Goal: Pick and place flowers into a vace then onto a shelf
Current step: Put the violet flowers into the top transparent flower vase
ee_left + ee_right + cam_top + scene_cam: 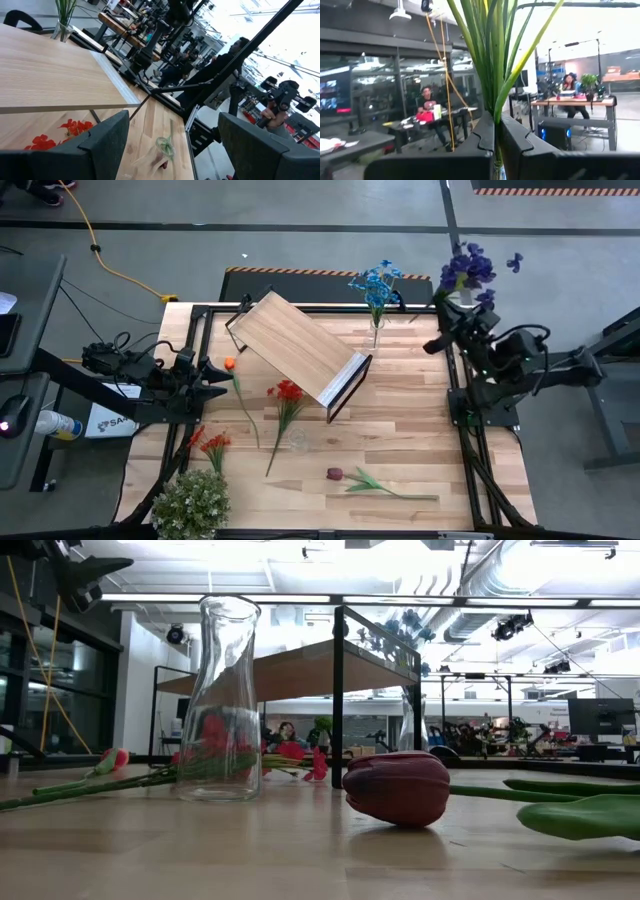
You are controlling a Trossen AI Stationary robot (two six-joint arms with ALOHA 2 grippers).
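Note:
My right gripper (447,332) is raised over the table's far right corner, shut on a bunch of purple flowers (468,272). My left gripper (216,376) is open near the left edge, beside an orange flower (230,363); it touches nothing. The shelf (298,346) stands at an angle on the far middle. Blue flowers (377,283) stand in a glass vase (376,332) next to it. An empty clear vase (220,700) stands upright mid-table. Red flowers (288,394), orange-red flowers (210,442) and a maroon tulip (398,787) lie flat on the planks. My right gripper (496,145) pinches the green stems (496,117) of the purple flowers between its two fingers. The stems run across the fingers and rise past them. The bunch is lifted clear of the table, with its blooms (470,270) out beyond the far right corner.
A bushy pale-green clump (190,505) sits at the near left corner. The tulip's stalk and leaf (385,485) stretch along the near edge. A black frame (462,395) borders the table. Bare planks (400,415) lie between the shelf and the right edge.

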